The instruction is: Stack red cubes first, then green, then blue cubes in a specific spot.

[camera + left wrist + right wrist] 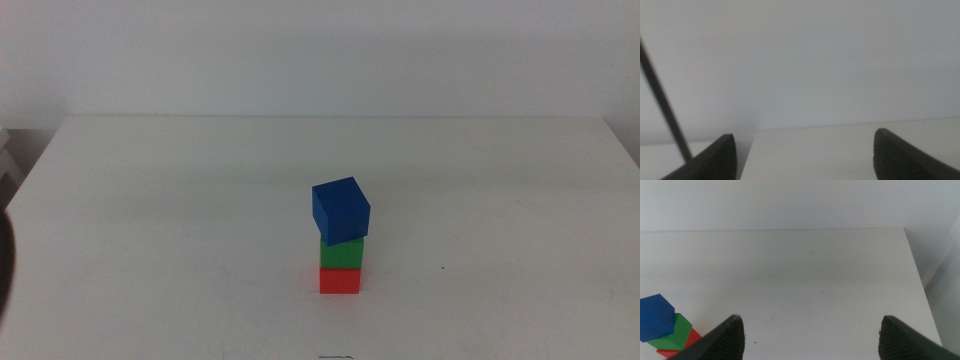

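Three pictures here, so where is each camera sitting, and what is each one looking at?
Middle view: high, looking forward and down at the table and the stacked red cube, green cube, blue cube; no arm clearly visible.
Left wrist view: on the left arm, facing the wall; left gripper fingers open.
Right wrist view: on the right arm; right gripper fingers open, same stack.

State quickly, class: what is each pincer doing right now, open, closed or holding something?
Left pincer: open, holding nothing, away from the stack.
Right pincer: open, holding nothing, beside the blue cube topping the stack.
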You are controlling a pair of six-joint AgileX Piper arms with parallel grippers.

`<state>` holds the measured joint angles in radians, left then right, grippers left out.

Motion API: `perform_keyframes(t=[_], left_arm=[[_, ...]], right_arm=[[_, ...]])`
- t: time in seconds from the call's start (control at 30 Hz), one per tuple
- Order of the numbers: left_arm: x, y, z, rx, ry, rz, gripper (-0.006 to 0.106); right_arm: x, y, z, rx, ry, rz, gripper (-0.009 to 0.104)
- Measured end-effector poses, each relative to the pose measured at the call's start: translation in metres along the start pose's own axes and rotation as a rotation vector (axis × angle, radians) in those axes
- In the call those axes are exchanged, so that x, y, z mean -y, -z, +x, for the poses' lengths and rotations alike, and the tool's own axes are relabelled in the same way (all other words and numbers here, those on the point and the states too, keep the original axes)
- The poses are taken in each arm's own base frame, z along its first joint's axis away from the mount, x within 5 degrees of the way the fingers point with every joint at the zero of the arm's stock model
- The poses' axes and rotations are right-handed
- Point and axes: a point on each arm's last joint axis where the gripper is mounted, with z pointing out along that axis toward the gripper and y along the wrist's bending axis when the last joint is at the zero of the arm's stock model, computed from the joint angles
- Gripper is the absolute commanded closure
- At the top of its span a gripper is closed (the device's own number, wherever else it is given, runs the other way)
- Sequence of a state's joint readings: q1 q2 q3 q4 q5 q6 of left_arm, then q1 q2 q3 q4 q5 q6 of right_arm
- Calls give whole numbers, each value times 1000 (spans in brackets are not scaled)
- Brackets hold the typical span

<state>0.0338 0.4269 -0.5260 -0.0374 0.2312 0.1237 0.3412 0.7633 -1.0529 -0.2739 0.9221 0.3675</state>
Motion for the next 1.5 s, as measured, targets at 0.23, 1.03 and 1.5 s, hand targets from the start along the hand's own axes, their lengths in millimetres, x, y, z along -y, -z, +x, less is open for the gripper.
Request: perform_keyframes(t=[0.23, 1.03, 1.5], left_arm=[[0, 18, 26, 19, 4, -32, 7], [3, 20, 55, -23, 8, -29, 7], [8, 29, 115, -60, 13, -26, 7]], right_arm=[[0, 0, 0, 0, 0, 0, 10], [12, 3, 53, 112, 54, -9, 10], [36, -10, 173, 188, 13, 61, 10]])
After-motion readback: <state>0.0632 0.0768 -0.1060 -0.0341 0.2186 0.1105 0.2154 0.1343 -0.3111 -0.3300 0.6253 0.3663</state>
